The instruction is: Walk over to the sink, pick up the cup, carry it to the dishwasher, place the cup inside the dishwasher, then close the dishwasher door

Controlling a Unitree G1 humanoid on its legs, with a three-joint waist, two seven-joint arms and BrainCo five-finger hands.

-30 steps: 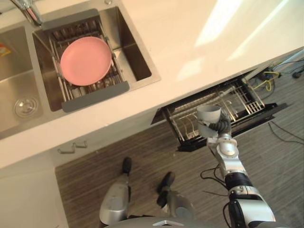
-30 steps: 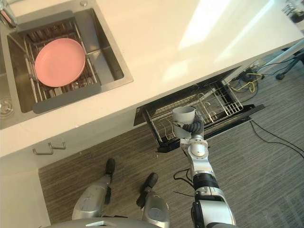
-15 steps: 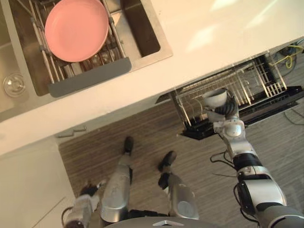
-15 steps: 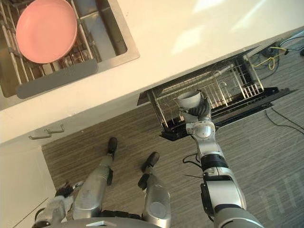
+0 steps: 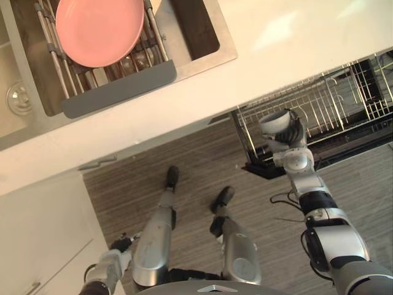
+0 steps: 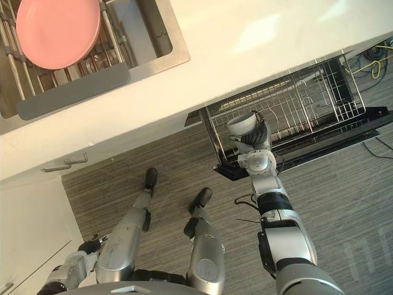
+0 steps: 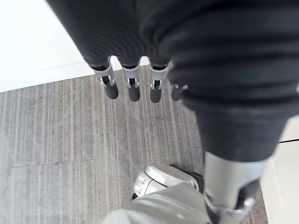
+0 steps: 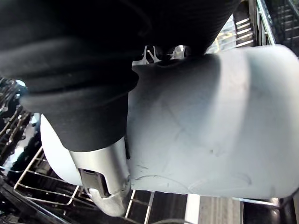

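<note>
Right hand (image 5: 292, 133) is wrapped around the pale grey cup (image 5: 274, 122), fingers and thumb curled round its side, so it's a solid grip. The cup sits tipped over, its open mouth facing left, right over the left end of the dishwasher's pulled-out wire rack (image 5: 334, 101). Can't tell if it's touching the wires. In the right wrist view the rack tines show just behind and under the cup. The dishwasher door (image 5: 350, 147) is down and open, sticking out over the striped wood floor (image 5: 196, 166) on the right side.

Left hand (image 7: 134, 91) just hangs low on the near left by the white cabinet (image 5: 43, 233), fingers straight and relaxed, holding nothing.

Far left, the sink (image 5: 206, 37) has a wire basket (image 5: 116, 83) with 1 pink plate (image 5: 98, 27) in it. The white counter (image 5: 295, 43) runs across between the sink and the dishwasher.
</note>
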